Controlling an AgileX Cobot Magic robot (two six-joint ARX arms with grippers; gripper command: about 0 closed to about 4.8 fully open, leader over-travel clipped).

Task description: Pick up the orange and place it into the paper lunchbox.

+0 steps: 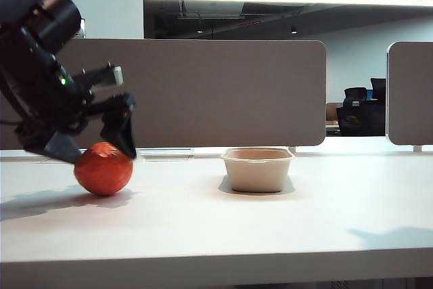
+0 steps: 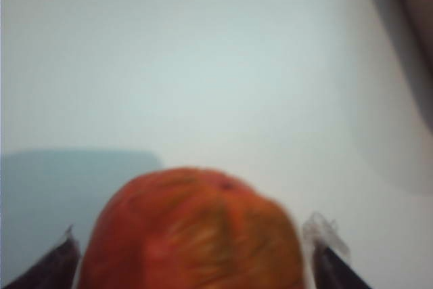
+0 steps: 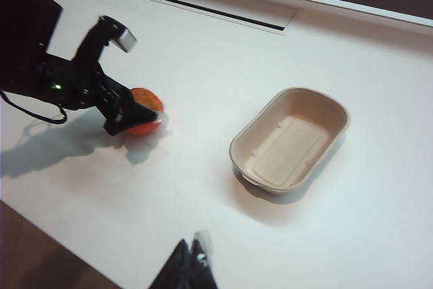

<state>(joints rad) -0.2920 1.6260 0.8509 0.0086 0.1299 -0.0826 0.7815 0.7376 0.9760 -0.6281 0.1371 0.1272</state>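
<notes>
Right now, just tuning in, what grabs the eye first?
The red-orange orange on the left of the white table, with the left tool lowered over it, jaws wide apart on either side. To its right the beige paper lunchbox stands empty. The right tool hangs apart from both, its fingertips close together.

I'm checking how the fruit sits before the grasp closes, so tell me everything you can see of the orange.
The orange is a round, red-orange ball with creased skin and a yellowish-green streak on top. It rests on the white table, well apart from the empty paper lunchbox. The left hand is down over it, open, one finger on each side. Whether they touch it is unclear.
</notes>
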